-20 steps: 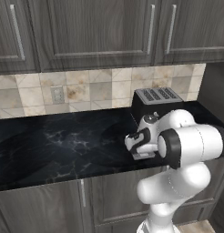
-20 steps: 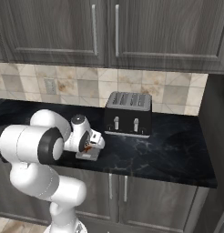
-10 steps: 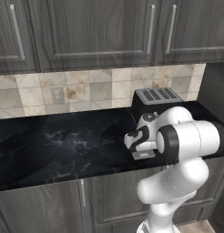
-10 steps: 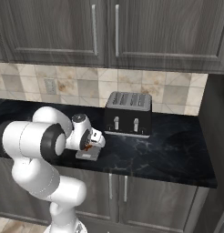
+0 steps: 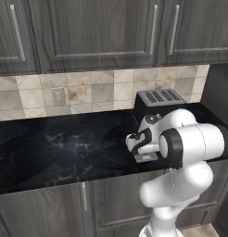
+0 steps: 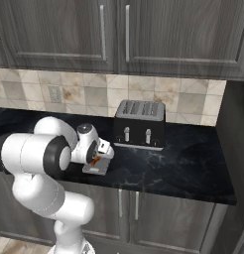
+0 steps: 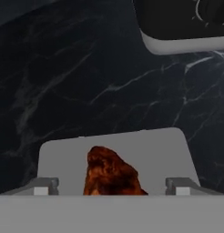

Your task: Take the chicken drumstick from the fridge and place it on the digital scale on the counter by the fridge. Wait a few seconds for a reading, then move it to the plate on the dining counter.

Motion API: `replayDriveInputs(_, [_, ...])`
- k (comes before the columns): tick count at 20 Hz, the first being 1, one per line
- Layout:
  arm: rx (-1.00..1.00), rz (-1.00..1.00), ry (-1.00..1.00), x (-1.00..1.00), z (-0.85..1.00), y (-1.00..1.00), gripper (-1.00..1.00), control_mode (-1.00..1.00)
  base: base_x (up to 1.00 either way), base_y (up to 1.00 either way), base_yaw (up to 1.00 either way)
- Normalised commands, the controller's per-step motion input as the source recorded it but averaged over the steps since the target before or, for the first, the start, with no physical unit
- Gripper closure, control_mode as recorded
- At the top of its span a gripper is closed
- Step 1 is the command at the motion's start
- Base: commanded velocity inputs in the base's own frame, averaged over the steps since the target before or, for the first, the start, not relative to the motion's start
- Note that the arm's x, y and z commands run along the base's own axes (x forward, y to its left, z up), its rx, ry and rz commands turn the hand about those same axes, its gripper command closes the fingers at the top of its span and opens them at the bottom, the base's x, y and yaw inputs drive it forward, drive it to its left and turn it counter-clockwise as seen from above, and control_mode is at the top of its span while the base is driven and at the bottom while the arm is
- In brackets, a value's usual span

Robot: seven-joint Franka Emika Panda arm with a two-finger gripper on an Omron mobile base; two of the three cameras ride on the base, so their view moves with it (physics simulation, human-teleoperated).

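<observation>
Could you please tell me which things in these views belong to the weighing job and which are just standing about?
Part of the job:
chicken drumstick, over the scale
digital scale, on the counter
counter
gripper, fingers either side of the drumstick

Just there:
toaster, behind the scale
wall outlet
upper cabinets

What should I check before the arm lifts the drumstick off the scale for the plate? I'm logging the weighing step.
1. Chicken drumstick lies on the digital scale: ok.
2. Scale sits flat on the counter: ok.
3. End effector straddles the drumstick, fingers apart: ok.
4. Fingers touching the meat: no.
5. Toaster stands apart from the scale: ok.
6. Reading on the scale: cannot tell.
</observation>
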Motion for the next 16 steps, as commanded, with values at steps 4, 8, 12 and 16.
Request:
replayDriveInputs(4, [0.0, 0.0, -0.16, -0.24, 0.3, 0.0, -1.0, -1.0, 0.0, 0.0, 0.0])
replayDriveInputs(8, [0.0, 0.0, -0.21, -0.61, 0.58, 0.0, -1.0, -1.0, 0.0, 0.0, 0.0])
replayDriveInputs(12, [0.0, 0.0, -0.14, -0.51, 0.72, 0.0, -1.0, -1.0, 0.0, 0.0, 0.0])
replayDriveInputs(16, [0.0, 0.0, -0.09, -0.26, 0.83, 0.0, -1.0, -1.0, 0.0, 0.0, 0.0])
